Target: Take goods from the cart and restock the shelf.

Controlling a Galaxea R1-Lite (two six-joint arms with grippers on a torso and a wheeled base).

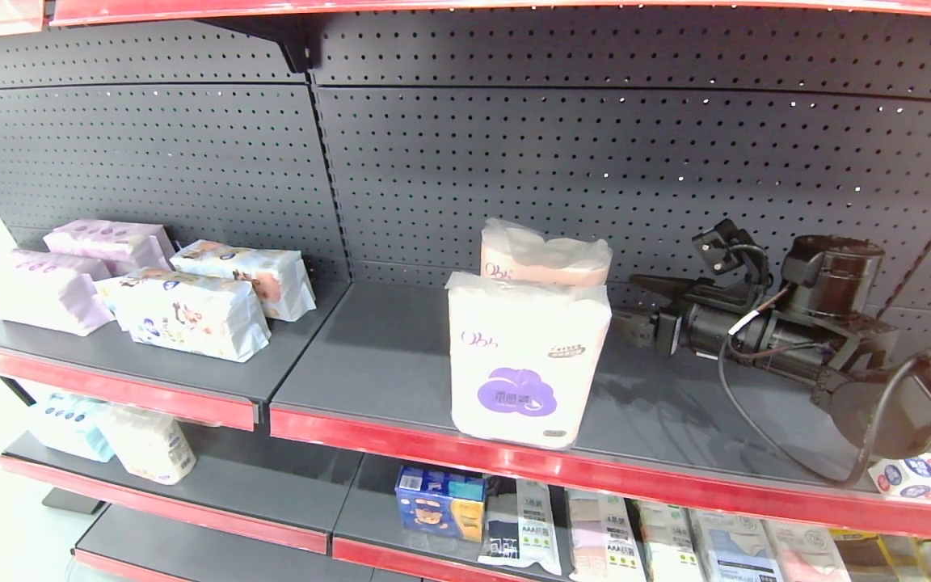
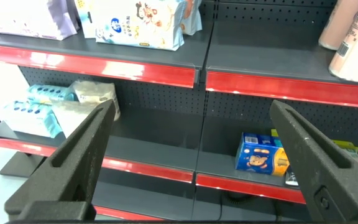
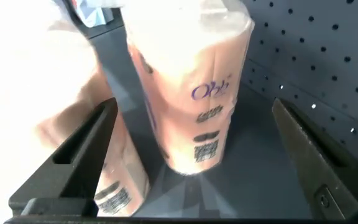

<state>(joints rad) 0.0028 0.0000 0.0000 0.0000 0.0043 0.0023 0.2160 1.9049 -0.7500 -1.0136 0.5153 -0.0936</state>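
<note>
Plastic-wrapped pink tissue pack point(image 1: 545, 255) at frame centre looks light, squashy, slippery; we would pinch its sides with our wide-open right hand point(image 1: 627, 303).

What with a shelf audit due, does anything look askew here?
Nothing stands out. The white pack stands upright at the front of the shelf, the pink pack behind it; nothing looks spilled or torn.

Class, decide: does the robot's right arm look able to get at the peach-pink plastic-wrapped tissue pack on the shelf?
Probably yes: the right pincer is open and faces the peach-pink plastic-wrapped tissue pack, nothing between them; the white tissue pack stands in front, off its path.
</note>
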